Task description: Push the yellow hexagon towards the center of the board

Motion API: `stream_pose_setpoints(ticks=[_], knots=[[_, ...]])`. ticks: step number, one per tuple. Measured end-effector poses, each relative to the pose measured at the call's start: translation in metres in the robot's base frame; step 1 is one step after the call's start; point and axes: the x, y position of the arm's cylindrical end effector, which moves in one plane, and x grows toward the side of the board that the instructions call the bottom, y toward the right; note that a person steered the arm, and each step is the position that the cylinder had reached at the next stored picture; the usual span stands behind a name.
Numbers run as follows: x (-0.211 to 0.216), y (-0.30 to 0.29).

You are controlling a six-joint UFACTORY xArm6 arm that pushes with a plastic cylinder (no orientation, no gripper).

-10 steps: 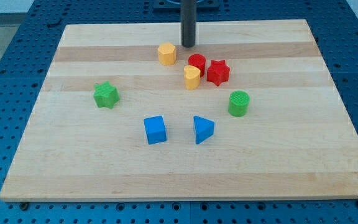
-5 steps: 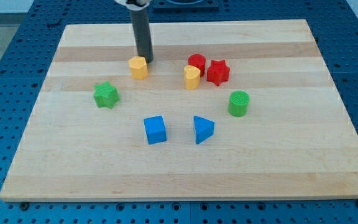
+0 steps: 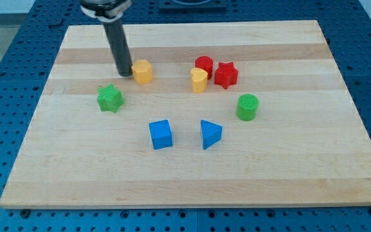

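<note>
The yellow hexagon (image 3: 143,71) lies on the wooden board (image 3: 192,174), in the upper half and left of the middle. My tip (image 3: 123,73) stands just left of it, close to its left side or touching it; the dark rod rises toward the view's top. A yellow heart-like block (image 3: 199,80) lies further right, next to a red cylinder (image 3: 203,65) and a red star (image 3: 225,75).
A green star (image 3: 110,98) lies below and left of my tip. A blue cube (image 3: 161,135) and a blue triangular block (image 3: 210,133) lie below the middle. A green cylinder (image 3: 247,107) stands at the right. Blue perforated table surrounds the board.
The yellow hexagon moved left and slightly down, from beside the red blocks. My tip swept from the view's top centre leftward, going round to the hexagon's left side.
</note>
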Motion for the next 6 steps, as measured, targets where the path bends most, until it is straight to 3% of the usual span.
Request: stream_pose_setpoints(ticks=[2, 4, 6], knots=[[-0.002, 0.035], [0.007, 0.021], [0.012, 0.045]])
